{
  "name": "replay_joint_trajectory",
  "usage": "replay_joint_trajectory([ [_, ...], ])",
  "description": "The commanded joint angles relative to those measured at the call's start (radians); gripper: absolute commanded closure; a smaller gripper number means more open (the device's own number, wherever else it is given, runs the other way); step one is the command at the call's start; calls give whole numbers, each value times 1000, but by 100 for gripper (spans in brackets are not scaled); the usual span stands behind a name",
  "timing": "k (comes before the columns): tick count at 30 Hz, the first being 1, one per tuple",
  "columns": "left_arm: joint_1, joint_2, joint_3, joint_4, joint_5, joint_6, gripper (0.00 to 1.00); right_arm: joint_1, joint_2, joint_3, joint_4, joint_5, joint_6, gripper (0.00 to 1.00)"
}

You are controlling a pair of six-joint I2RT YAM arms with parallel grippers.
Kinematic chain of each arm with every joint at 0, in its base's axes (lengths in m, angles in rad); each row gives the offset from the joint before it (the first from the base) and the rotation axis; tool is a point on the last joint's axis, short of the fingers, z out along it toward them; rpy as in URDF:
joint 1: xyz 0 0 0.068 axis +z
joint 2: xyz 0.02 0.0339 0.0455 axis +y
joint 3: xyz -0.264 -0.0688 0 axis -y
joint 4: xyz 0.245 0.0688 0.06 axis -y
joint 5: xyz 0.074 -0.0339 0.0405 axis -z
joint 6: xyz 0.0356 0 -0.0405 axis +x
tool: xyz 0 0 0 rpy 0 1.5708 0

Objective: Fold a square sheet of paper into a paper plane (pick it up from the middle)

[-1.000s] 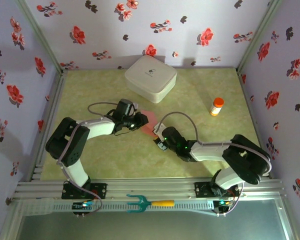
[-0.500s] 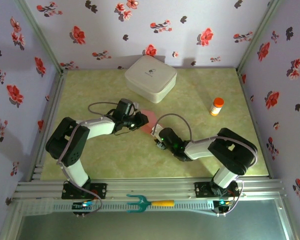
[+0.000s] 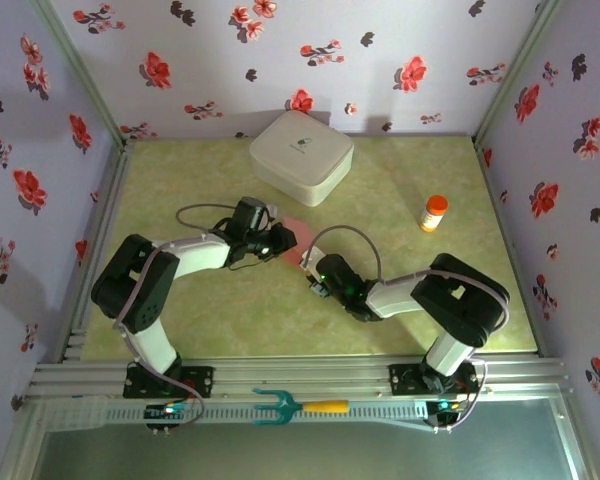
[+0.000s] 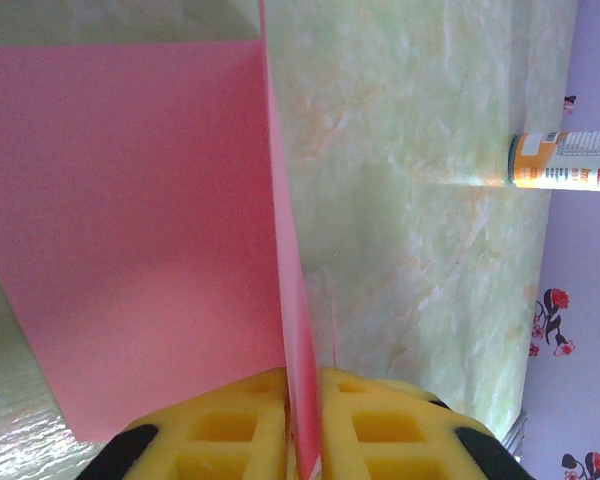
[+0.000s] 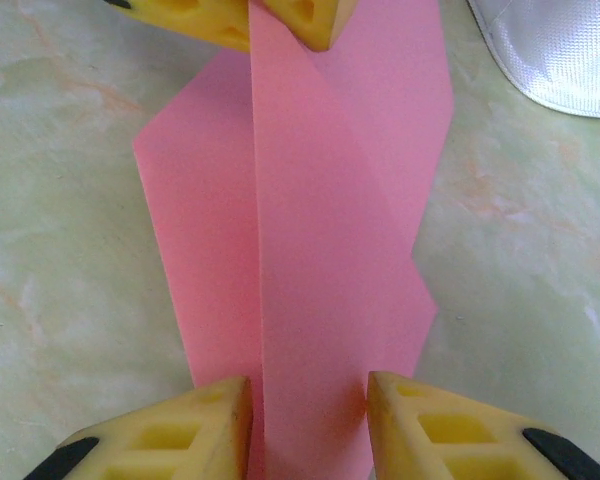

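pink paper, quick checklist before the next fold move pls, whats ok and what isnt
1. Hold by the left gripper on the pink paper: ok, its fingers are shut on an upright flap.
2. Hold by the right gripper: cannot tell. Its fingers straddle the paper's near end, but contact is unclear.
3. Centre crease: ok, a straight fold line runs the paper's length in the right wrist view.
4. Tears: ok, none on the visible parts.
5. White rounded box: ok, close to the paper but apart from it.
6. Orange-capped bottle: ok, upright and well off to the right.
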Motion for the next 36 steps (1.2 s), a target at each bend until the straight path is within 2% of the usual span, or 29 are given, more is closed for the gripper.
replay_joint_trajectory([
  [1,-1,16,27,-13,19,16,85,2,15,21,37,-1,36,66],
  [16,-1,18,28,-17,17,16,85,3,15,22,30,-22,58,79],
  [26,-2,15,26,-24,9,13,85,2,21,27,26,-34,77,84],
  [29,-1,10,25,-26,2,13,76,2,25,31,16,-41,83,86],
  [31,-1,-6,20,-33,-17,15,67,2,31,34,9,-49,94,87],
  [33,0,-34,12,-50,-56,21,61,-1,40,38,2,-66,125,88],
  [36,5,-88,12,-163,-167,32,49,-12,50,41,2,-104,183,89],
])
